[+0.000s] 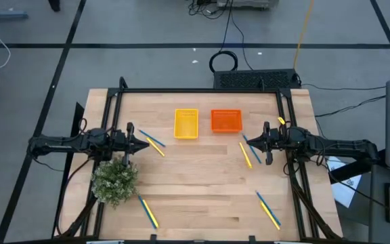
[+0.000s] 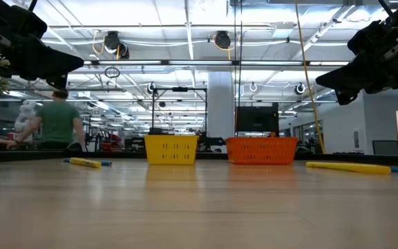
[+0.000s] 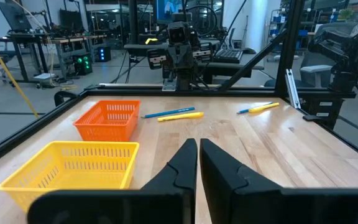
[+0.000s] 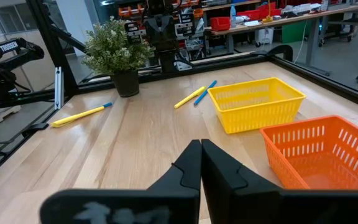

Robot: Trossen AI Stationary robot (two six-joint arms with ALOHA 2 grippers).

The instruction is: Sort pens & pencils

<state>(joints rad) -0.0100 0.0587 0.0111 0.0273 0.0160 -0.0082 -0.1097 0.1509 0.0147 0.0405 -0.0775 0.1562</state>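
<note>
Waiting over the bench [image 1: 202, 190], left pincer [image 1: 143, 143] and right pincer [image 1: 256, 140] hover closed and empty. Nothing looks sorted: yellow basket [image 1: 186, 124] and orange basket [image 1: 226, 120] appear bare, pens [image 1: 155, 139] and pencils [image 1: 245, 154] scattered around.

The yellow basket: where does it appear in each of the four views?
High view: yellow basket near the table's top edge, left of the orange basket.
Low view: far across the table, left of centre.
Left wrist view: lower left, nearer than the orange one.
Right wrist view: right of centre, beyond the orange one.
Shared landmark: the orange basket, directly beside it.
</note>
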